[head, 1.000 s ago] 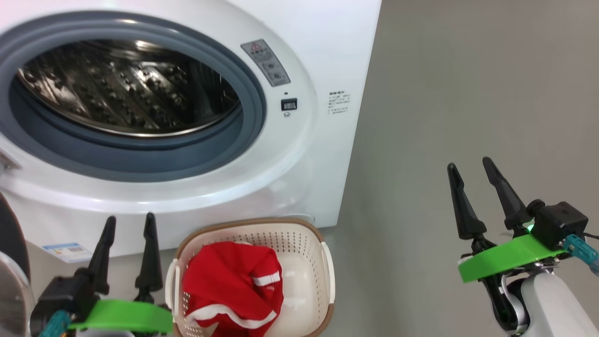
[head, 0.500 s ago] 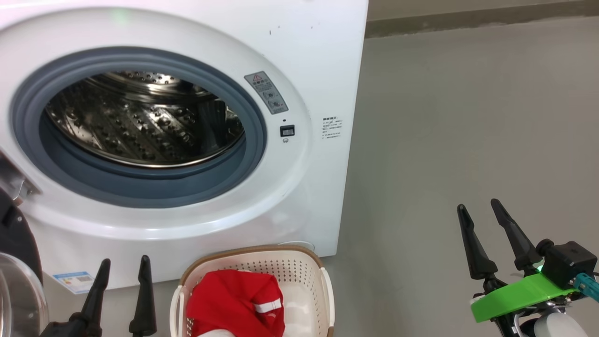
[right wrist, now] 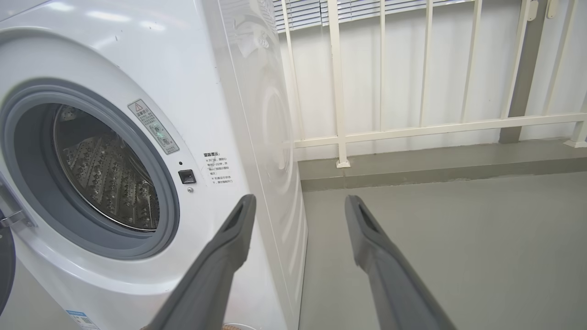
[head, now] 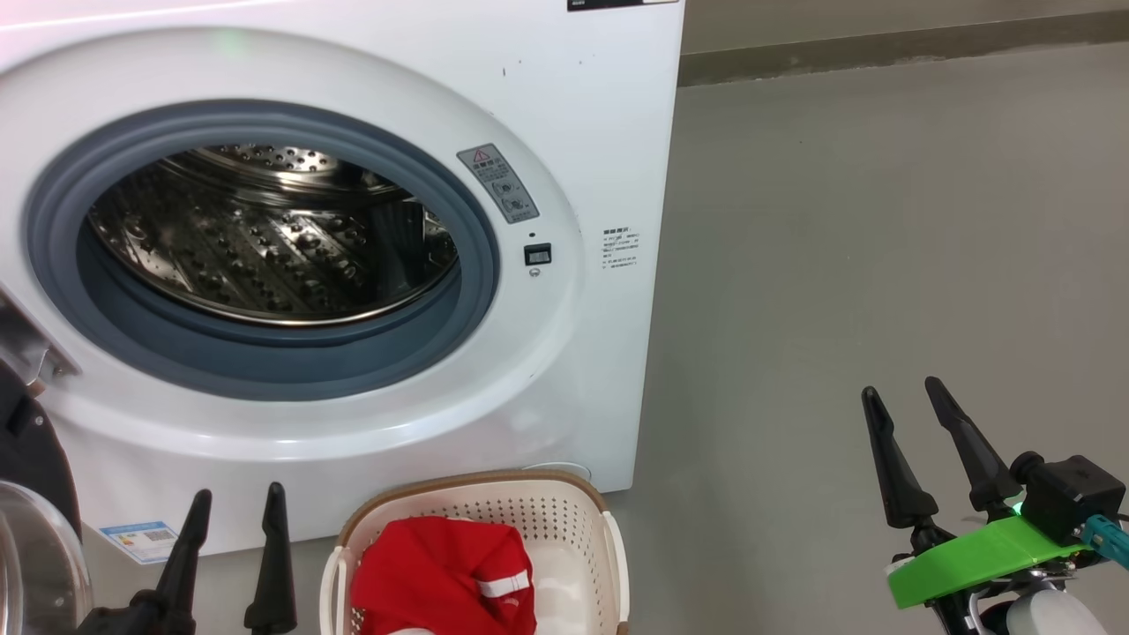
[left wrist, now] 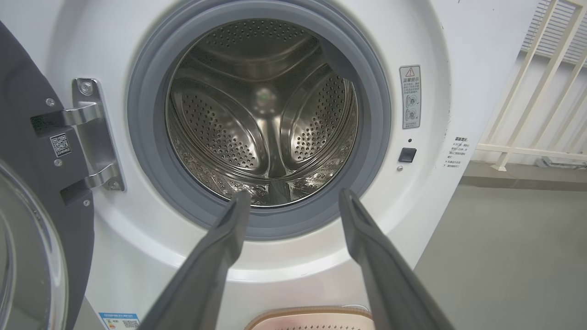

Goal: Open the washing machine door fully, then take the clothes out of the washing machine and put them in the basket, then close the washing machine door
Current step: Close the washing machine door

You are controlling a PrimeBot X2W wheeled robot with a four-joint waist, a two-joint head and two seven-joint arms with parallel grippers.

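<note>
We are holding left tool point(head: 238, 492) and right tool point(head: 902, 388) spread, empty: the bright red white-trimmed garments point(head: 432, 573) are lying in the cream perforated plastic basket point(head: 476, 483) just right of the left tool, so the big white washing machine's point(head: 573, 106) round black-rimmed glass door point(head: 31, 463), open left of it, is probably awaiting closing.

grey floor point(head: 882, 220), wht railing point(right wrist: 338, 91), blinds behind point(right wrist: 357, 5)
</note>
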